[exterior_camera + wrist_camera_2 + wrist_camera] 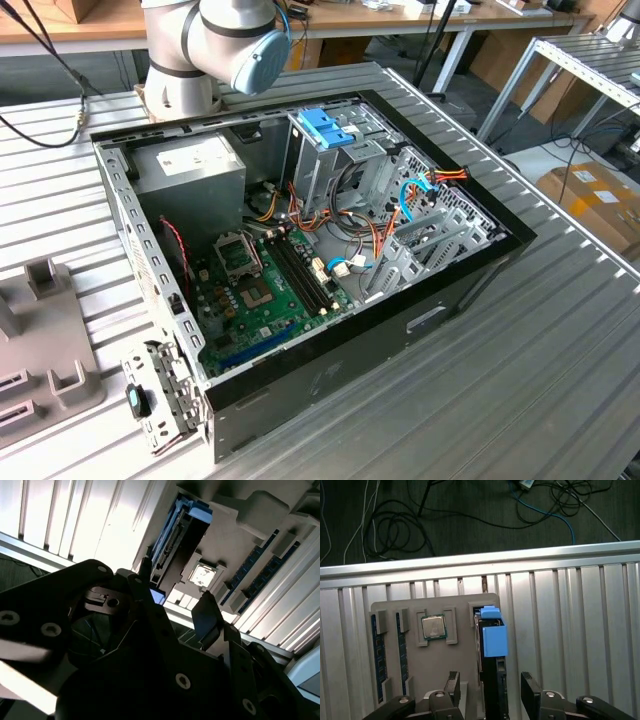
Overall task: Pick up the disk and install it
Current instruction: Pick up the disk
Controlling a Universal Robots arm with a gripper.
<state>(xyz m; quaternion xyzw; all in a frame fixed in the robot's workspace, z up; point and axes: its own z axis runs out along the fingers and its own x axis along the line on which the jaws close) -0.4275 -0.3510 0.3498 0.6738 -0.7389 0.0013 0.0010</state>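
From my station I see the gripper (490,677) hanging over the grey fixture tray (462,650) with its jaws part open and nothing held. In the first wrist view one finger (451,682) shows on each side of the disk (494,639), which stands on edge in a slot of that tray, its light-blue carrier frame uppermost. I cannot tell whether either finger touches it. In the second wrist view the disk (181,527) sits beyond the dark fingertips (206,611).

Just beside the disk in the tray lies a processor chip (433,626), and past that two memory modules (376,652) stand in their own slots. The tray rests on the slatted aluminium table (570,630), near the table's edge, with loose cables (395,530) on the floor beyond.

In the exterior view the open computer case (400,330) lies on its side, crowded with wiring. The grey power supply (190,165) carries a white sticker whose print I cannot make out, and a blue bracket (325,128) tops the drive cage.
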